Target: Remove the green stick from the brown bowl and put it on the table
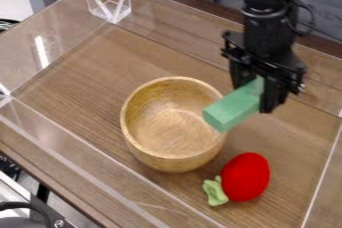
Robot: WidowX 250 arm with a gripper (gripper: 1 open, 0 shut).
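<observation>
Relative to bowl, round light-brown wood (144,135): mint-green flat block (235,109), above its right-hand rim, pinched in my black gripper (250,94). Risk: lowering here could catch the rim, tipping the block.

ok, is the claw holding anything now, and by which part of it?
Yes, the green stick, gripped by its upper end; the lower end hangs free by the rim of the brown bowl.
</observation>
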